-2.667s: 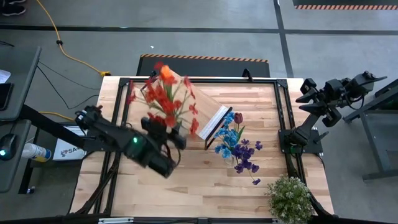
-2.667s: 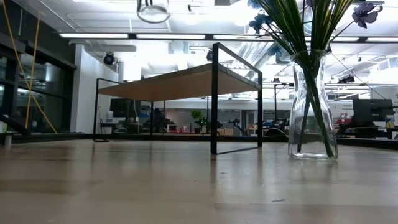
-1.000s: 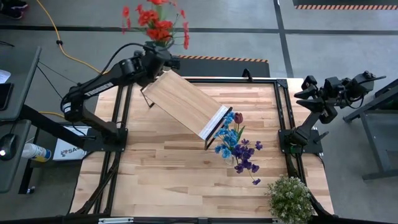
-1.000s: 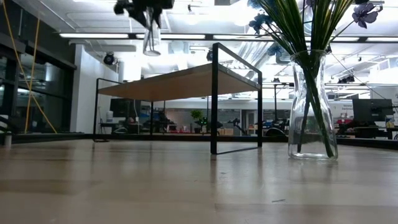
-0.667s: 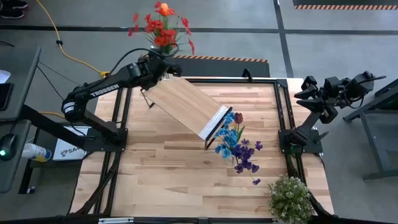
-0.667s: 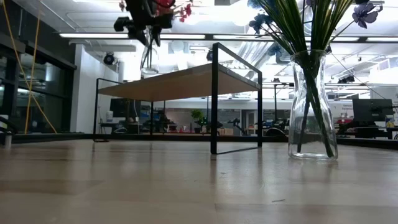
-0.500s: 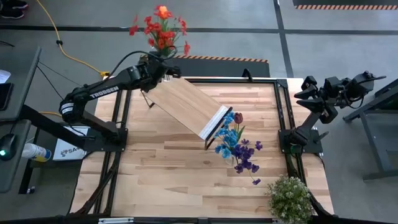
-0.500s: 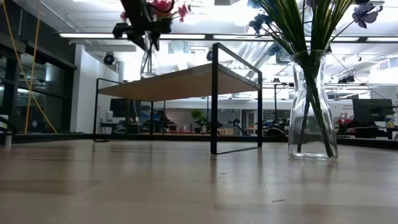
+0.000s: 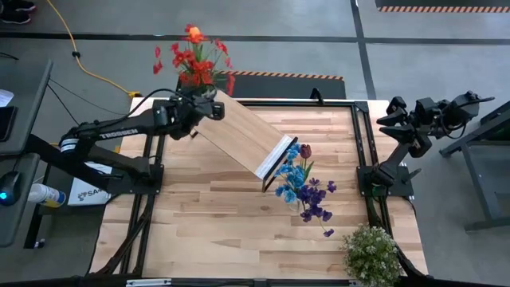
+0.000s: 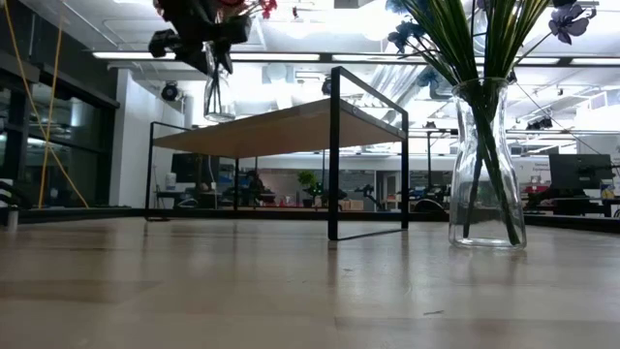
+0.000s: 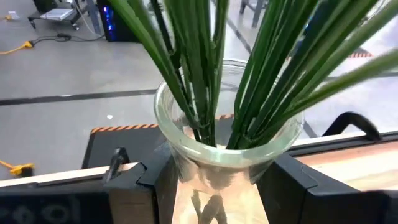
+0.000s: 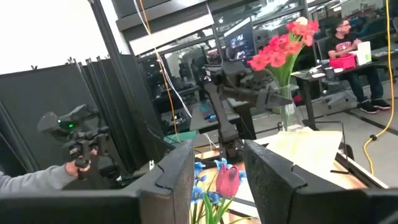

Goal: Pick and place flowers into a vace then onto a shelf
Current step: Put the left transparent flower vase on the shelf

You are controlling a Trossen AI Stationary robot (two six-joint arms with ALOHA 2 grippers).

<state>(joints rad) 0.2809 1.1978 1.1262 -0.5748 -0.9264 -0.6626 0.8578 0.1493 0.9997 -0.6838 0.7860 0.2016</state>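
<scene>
Now, left end effector (image 11: 214,180) clamped around glass vase (image 11: 227,155) of flowers (image 9: 194,57).

"TROSSEN" in white along the left arm (image 9: 111,135)

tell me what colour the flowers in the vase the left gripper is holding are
Mostly red with one orange head on top, clearest in the high view.
</scene>
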